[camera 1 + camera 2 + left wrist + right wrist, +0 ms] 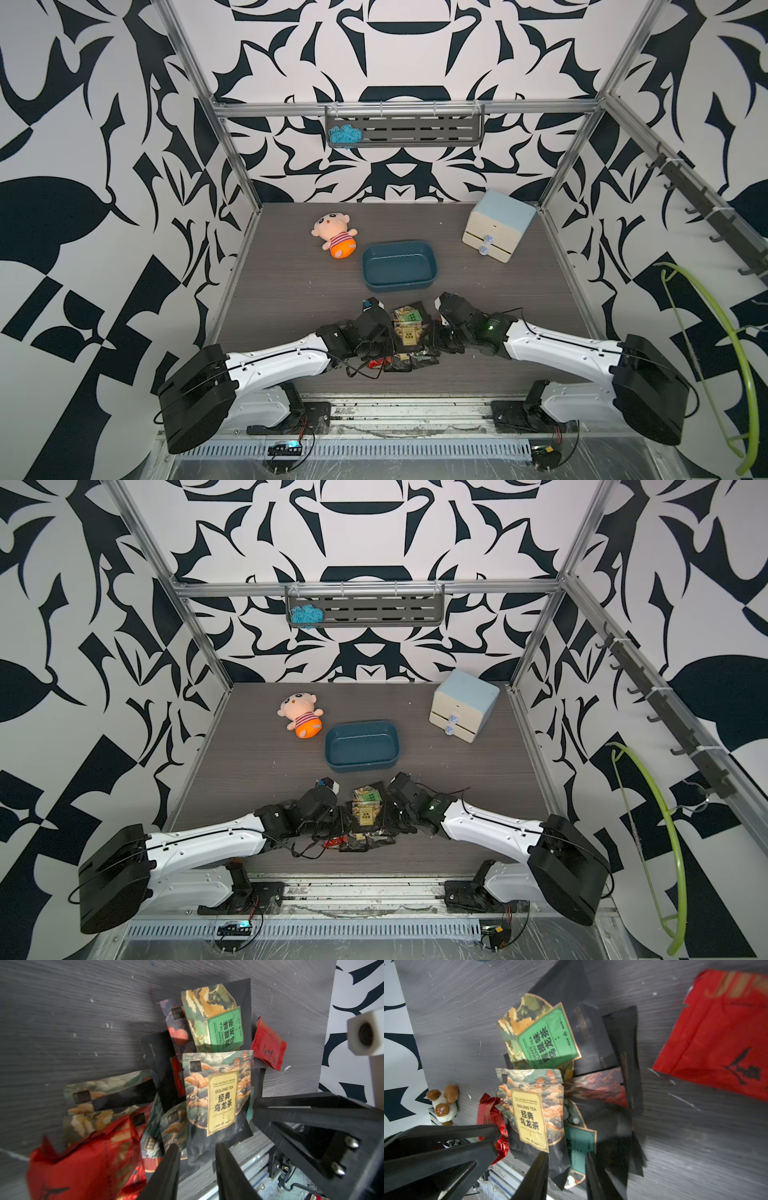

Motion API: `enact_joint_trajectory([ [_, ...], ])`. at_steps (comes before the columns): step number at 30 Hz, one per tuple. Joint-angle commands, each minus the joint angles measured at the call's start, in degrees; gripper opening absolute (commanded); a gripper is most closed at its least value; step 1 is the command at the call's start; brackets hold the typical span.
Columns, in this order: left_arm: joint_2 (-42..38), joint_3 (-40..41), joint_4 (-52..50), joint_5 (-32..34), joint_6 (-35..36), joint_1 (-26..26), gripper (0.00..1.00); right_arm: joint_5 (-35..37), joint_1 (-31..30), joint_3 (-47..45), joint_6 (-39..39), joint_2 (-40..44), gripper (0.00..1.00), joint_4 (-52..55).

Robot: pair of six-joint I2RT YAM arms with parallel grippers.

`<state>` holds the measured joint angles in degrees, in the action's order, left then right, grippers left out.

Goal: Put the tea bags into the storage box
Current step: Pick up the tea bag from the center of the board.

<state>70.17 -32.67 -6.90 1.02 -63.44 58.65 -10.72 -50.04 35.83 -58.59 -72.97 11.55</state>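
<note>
1. Currently, the tea bags [409,336] [365,812] lie in a loose overlapping pile on the table [291,291], near its front edge. All that I can see are outside the storage box.
2. On top of the pile is a tan-labelled sachet [220,1101] [529,1113]. A green-labelled sachet [224,1030] [548,1043] overlaps its far end. A red sachet [268,1047] lies at the pile's edge, flat on the table.
3. The storage box [401,286] [361,766] stands upright just behind the pile, away from the arms. In both top views it does not touch the pile.
4. Left gripper [197,1147]: low at the pile's left side. The jaws are partly apart, with a clear gap. The dark end of the tan-labelled sachet shows in that gap. Nothing is seen clamped; contact cannot be told.
5. Right gripper [566,1155]: low at the pile's right side. The jaws are likewise partly apart, above dark and teal sachets. No hold is visible.
6. Farther back, a plush doll [336,239] lies left of the box. A mini cabinet [500,226] stands at the rear right, well apart from the box.
</note>
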Motion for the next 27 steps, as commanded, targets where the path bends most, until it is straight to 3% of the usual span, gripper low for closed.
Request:
enact_joint_trajectory([
  [1,1.7,-1.8,1.1,-0.5,0.2,0.2,0.33,0.1,-0.4,1.9,-0.5,-0.2,0.33,-2.5],
  [20,9.2,-4.2,3.6,-1.1,0.2,0.2,0.26,-0.2,-0.4,2.3,-0.9,-2.9,0.31,-5.5],
  [24,10.0,-5.2,2.6,-1.0,0.8,0.2,0.26,-0.8,-0.3,2.6,-0.7,-3.0,0.26,-7.0],
  [27,10.8,-6.1,2.1,-1.0,1.0,0.2,0.26,-1.2,-0.4,2.7,-0.7,-3.3,0.15,-7.5],
])
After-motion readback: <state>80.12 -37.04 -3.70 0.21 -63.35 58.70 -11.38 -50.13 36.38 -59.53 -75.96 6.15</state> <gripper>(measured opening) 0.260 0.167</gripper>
